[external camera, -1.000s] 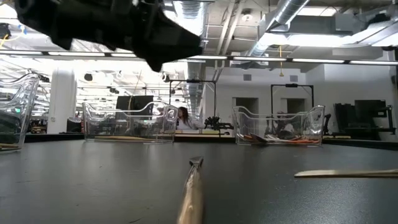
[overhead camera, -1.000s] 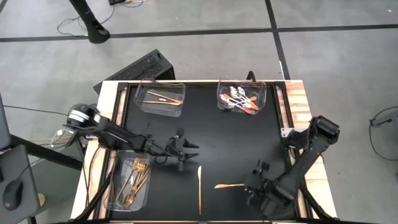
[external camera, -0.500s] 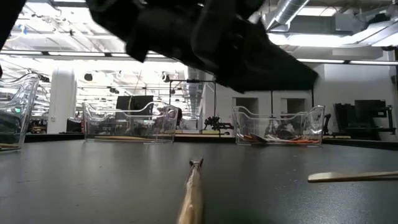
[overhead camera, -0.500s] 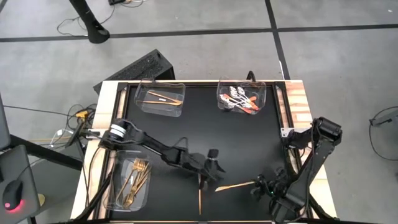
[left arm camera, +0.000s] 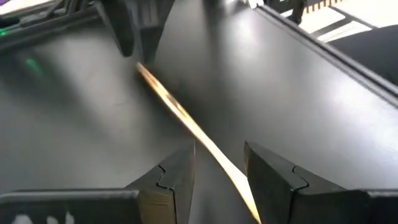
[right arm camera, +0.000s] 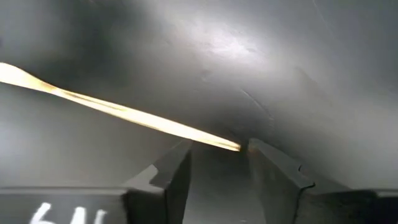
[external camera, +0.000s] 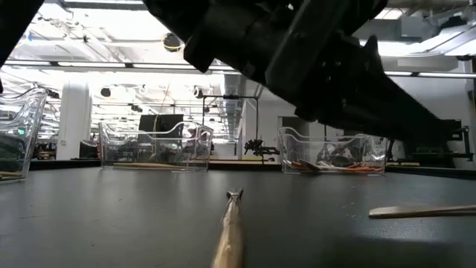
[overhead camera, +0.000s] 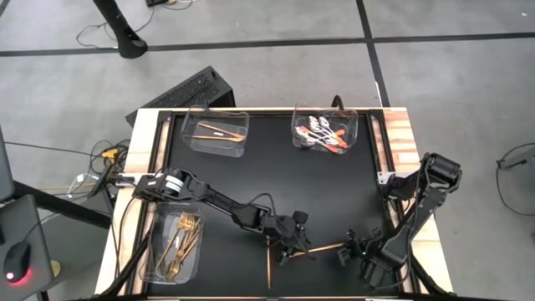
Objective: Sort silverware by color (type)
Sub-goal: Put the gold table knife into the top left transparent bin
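Observation:
A slim gold knife (overhead camera: 328, 247) lies flat on the black mat near the near edge, also seen in the low view (external camera: 424, 211). My left gripper (overhead camera: 298, 247) is open over its left part. In the left wrist view the knife (left arm camera: 180, 112) runs between the left gripper's (left arm camera: 217, 152) fingers with gaps on both sides. My right gripper (overhead camera: 352, 248) is open at the knife's right end. That end (right arm camera: 231, 146) lies between the right gripper's (right arm camera: 217, 149) fingers. A second gold knife (overhead camera: 268, 259) lies to the left, pointing at the near edge.
Three clear trays stand on the mat. The far-left one (overhead camera: 219, 131) holds gold knives, the far-right one (overhead camera: 326, 132) holds spoons with orange-red handles, and the left-edge one (overhead camera: 174, 244) holds gold forks. The mat's middle (overhead camera: 276, 176) is bare. My left arm reaches from the left edge to the near middle; only my right arm is at the near right corner.
My left arm has swept from the table's left middle toward the right and the near edge, ending over the gold knife's left part. My right gripper has drawn back a little toward the right edge. The knife has slid slightly to the right.

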Robot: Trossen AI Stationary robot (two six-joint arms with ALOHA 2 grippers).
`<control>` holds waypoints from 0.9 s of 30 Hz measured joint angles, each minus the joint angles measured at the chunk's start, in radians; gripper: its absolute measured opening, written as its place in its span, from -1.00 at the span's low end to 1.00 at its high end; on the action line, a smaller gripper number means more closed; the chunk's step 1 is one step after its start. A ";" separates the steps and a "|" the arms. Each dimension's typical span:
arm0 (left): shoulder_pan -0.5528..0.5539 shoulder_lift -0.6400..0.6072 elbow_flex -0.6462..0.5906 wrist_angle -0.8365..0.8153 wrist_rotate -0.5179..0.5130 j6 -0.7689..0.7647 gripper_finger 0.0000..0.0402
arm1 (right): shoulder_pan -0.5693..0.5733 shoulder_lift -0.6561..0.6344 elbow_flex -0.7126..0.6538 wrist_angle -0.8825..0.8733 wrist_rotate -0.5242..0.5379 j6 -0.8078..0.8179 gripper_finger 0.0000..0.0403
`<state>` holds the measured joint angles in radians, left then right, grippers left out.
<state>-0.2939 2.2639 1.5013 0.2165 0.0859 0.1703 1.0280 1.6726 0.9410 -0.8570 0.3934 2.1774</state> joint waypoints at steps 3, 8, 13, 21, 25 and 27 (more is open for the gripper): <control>-0.001 0.000 0.001 -0.004 0.007 0.002 -0.39 | 0.012 -0.006 -0.015 0.001 -0.008 0.000 0.01; -0.002 0.000 0.000 -0.022 0.007 0.007 -0.39 | 0.021 -0.008 -0.028 0.028 -0.012 0.000 0.10; -0.001 0.012 0.000 -0.018 0.007 0.012 -0.39 | 0.026 -0.002 -0.051 0.090 -0.003 -0.006 0.13; 0.002 0.056 0.002 -0.040 -0.020 0.019 -0.39 | 0.027 -0.006 -0.090 0.156 0.052 -0.015 0.13; 0.007 0.079 0.003 -0.015 -0.020 0.006 -0.39 | 0.026 -0.009 -0.091 0.168 0.059 -0.016 0.13; 0.008 0.081 0.004 -0.027 -0.020 0.005 -0.39 | 0.026 -0.012 -0.094 0.185 0.061 -0.028 0.13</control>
<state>-0.2855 2.3451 1.5051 0.1898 0.0654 0.1752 1.0538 1.6608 0.8474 -0.6720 0.4548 2.1494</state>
